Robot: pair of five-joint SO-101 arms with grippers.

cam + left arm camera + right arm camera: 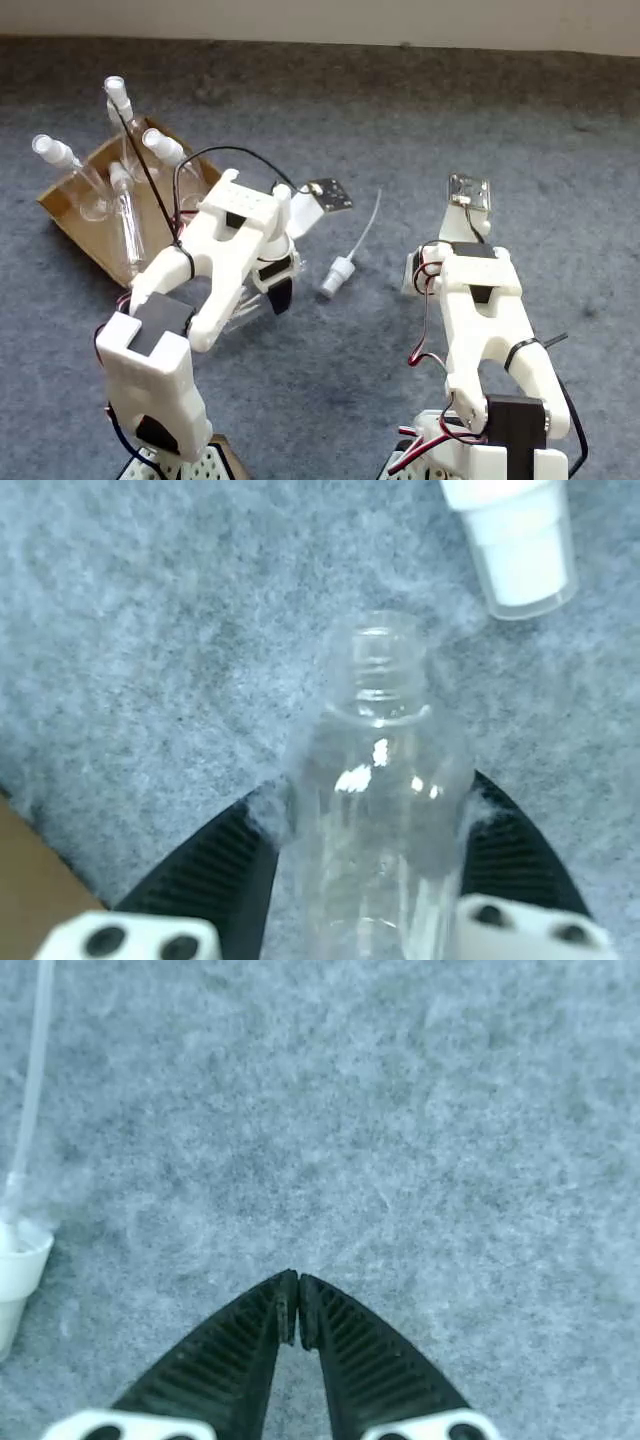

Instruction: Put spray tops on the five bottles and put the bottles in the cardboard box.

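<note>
Black ribbed fingers [225, 865] of the left gripper [372, 790] are seen closest to the lens, still open on both sides of a clear plastic bottle [375, 880], so the claw is recorded as closing on the bottle around its body. The bottle's threaded neck [378, 660] is uncapped and points away from the claw; whether the bottle rests on the grey carpet [450, 1110] or is just above it cannot be told. A white spray top [515, 540] is noted lying on the carpet just beyond the neck and off to one side, apart from both bottle and fingers. In the high view this spray top is found between the two arms, nearer the left one, with its thin translucent dip tube [368, 225] stretched away from the arm bases. The right gripper [297, 1305] is observed with its fingers pressed together on nothing, low over bare carpet, with the spray top's collar near it to one side. A brown cardboard box [60, 205] is logged beyond the left arm, and four clear capped bottles [130, 225] are seen lying in it.
</note>
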